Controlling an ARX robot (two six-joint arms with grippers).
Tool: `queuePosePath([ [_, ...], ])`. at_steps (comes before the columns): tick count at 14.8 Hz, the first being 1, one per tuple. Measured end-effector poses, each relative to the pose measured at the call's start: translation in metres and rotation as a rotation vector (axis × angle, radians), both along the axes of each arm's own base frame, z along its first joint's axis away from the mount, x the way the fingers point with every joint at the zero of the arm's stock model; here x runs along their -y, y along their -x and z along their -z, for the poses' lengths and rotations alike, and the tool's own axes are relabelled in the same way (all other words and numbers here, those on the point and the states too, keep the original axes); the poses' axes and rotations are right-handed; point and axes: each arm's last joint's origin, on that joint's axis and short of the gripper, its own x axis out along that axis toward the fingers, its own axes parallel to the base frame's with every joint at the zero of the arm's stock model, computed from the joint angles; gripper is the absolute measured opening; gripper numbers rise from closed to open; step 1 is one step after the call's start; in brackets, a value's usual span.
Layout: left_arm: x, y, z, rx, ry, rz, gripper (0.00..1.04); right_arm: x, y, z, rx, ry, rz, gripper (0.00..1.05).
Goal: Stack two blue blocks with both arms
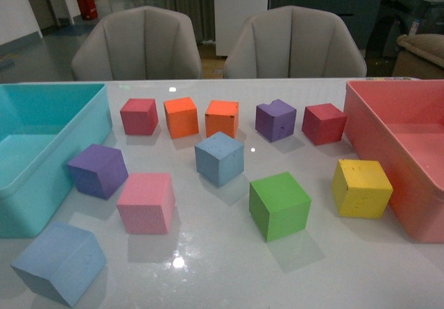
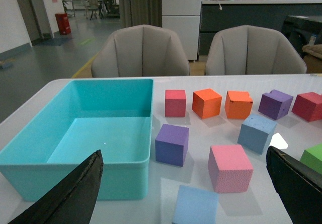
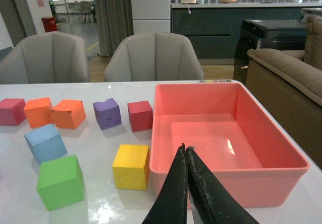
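Pre-grasp | left fingers wide, right fingers pinched | left: square to skewed near blue block, tabletop's front-left corner | base: middle blue block

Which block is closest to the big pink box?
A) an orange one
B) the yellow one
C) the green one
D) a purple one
B: the yellow block sits right beside the pink box, nearer its wall than any other block.
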Motion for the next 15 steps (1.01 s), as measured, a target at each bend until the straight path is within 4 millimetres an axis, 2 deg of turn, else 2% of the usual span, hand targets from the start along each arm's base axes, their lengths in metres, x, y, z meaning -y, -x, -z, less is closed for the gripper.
queuePosePath([
  [7, 0.0, 0.0, 0.0, 0.0, 0.0, 0.0, 0.98, 0.0, 0.01, 0.001, -0.007, 0.0, 0.0, 0.02],
  [8, 0.0, 0.0, 0.0, 0.0, 0.0, 0.0, 0.98, 0.0, 0.017, 0.007, -0.052, 0.001, -0.001, 0.02],
  [9, 0.0, 0.0, 0.0, -0.001, 0.0, 0.0, 0.98, 0.0, 0.02, 0.001, 0.012, 0.0, -0.001, 0.02],
  [13, 0.0, 0.0, 0.0, 0.0, 0.0, 0.0, 0.98, 0.0, 0.02, 0.004, -0.01, 0.001, -0.001, 0.02],
  [15, 0.0, 0.0, 0.0, 0.0, 0.0, 0.0, 0.98, 0.0, 0.02, 0.004, -0.01, 0.002, -0.001, 0.28],
])
